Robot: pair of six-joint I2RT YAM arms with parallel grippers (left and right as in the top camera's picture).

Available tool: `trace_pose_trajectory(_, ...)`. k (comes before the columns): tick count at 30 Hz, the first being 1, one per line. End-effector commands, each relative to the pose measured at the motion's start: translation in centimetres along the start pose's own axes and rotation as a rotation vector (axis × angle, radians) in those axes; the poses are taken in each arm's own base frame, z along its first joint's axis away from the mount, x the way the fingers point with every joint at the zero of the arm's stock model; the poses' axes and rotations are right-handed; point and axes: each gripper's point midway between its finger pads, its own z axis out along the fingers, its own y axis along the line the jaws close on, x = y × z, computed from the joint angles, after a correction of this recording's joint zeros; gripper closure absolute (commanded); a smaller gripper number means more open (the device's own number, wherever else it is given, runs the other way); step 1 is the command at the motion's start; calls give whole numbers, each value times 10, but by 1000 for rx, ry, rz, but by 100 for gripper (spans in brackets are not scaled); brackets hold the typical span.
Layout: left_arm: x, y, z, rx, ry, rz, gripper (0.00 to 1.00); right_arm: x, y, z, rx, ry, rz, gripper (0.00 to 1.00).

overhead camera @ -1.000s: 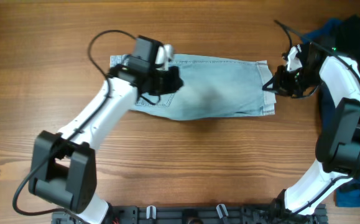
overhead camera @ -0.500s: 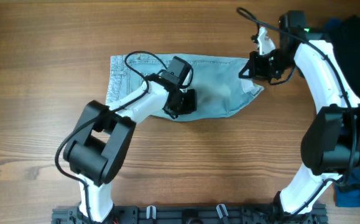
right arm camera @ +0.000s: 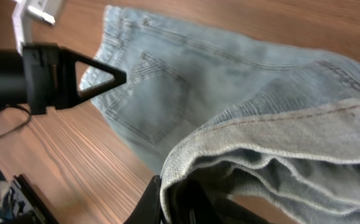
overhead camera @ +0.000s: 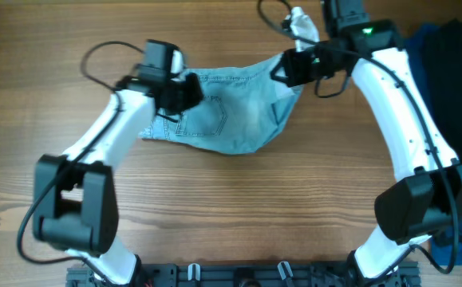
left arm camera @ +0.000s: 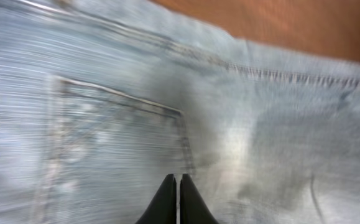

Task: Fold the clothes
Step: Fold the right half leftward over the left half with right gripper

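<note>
The clothes, light blue denim shorts (overhead camera: 232, 119), lie on the wooden table with the waistband end at the left. My right gripper (overhead camera: 282, 70) is shut on the rolled cuff end (right arm camera: 242, 143) and holds it lifted over the leg part, so the cloth sags into a fold. In the right wrist view the hem hangs out of the right gripper (right arm camera: 177, 200). My left gripper (overhead camera: 189, 89) is shut with nothing between its fingers, low over the shorts (left arm camera: 105, 118) beside a stitched back pocket (left arm camera: 117, 143). Its fingertips (right arm camera: 119, 78) point at the back pocket in the right wrist view.
A pile of dark black and navy garments (overhead camera: 454, 48) lies at the table's right edge, behind my right arm. Bare wooden tabletop (overhead camera: 238, 207) stretches in front of the shorts. A black rail (overhead camera: 246, 275) runs along the near edge.
My right gripper has carried the cuff end up and leftwards over the shorts, shortening them. My left gripper has swung from the middle of the shorts back left to the waistband side.
</note>
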Motion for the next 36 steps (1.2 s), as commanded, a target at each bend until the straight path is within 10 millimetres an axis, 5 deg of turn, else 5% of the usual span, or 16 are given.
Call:
trace_pose_trajectory(1,-29,30,-39,-22,-76,-87,94,-15,42,0,-66,-52,-68,96)
trace_pose_trajectory(5,-24,78,-55,-120,-37,-177,96,-19,61,32,-102,-39,-75,96)
trace_pose_trajectory(8,-29,132,-74,-300,-77,-252,96,-21,89,87,-185,-19,-93,96)
trace_pose_trajectory(15,-18,189,-102,-511,-79,-348,96,-26,118,132,-232,-40,-114,96)
trace_pose_trajectory(24,-19,200,-109,-520,-88,-383,96,-16,120,172,-246,-10,-103,96)
trace_pose_trajectory(36,-19,200,-109,-520,-88,-383,95,-3,131,182,-232,13,-143,94)
